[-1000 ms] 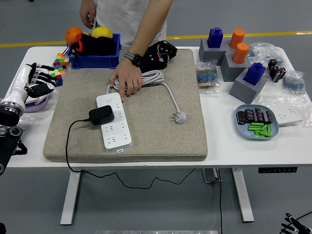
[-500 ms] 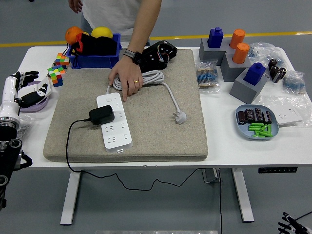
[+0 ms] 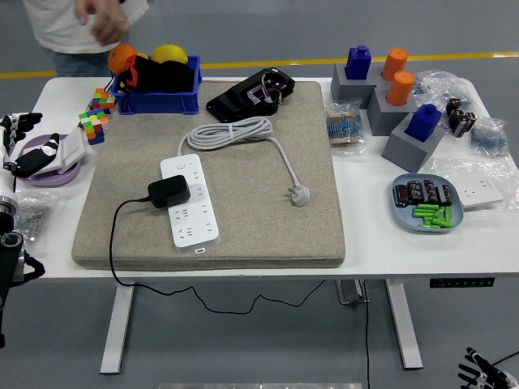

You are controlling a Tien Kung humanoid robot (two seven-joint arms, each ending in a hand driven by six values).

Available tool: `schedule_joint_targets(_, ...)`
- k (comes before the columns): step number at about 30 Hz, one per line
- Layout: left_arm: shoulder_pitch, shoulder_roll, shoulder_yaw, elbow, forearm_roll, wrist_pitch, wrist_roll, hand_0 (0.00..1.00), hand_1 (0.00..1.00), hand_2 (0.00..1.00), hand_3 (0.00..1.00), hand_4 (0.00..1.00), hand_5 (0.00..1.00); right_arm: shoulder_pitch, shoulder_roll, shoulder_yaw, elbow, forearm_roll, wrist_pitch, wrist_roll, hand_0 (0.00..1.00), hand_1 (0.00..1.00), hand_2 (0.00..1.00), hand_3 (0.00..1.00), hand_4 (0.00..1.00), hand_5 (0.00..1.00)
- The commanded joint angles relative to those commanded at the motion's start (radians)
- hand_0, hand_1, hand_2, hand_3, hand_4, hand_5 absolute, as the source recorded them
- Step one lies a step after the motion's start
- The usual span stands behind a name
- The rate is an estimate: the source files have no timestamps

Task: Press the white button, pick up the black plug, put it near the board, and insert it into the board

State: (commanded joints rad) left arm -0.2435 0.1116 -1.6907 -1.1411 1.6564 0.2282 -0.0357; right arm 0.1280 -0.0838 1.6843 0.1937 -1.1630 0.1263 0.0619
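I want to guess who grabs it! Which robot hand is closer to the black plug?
Left. The left hand hovers at the table's left edge, well left of the black plug on the power strip. The right hand hangs below the table.

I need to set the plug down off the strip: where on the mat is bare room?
The mat is bare right of the power strip, below and beside the white wall plug, out to its right and near edges. A smaller patch lies left of the black plug. The far side is crowded: coiled cord, black device.
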Motion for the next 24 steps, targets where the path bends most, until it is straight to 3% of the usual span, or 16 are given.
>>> schedule_joint_targets(24,0.031,0.010,-0.011,-0.028,-0.002,-0.012,-0.001,0.802,0.783,0.717,0.642,0.695,0.002,0.004,0.011,-0.016,-0.003,-0.002,-0.010,-0.003,0.720,0.604,0.552,0.646,0.724,0.481)
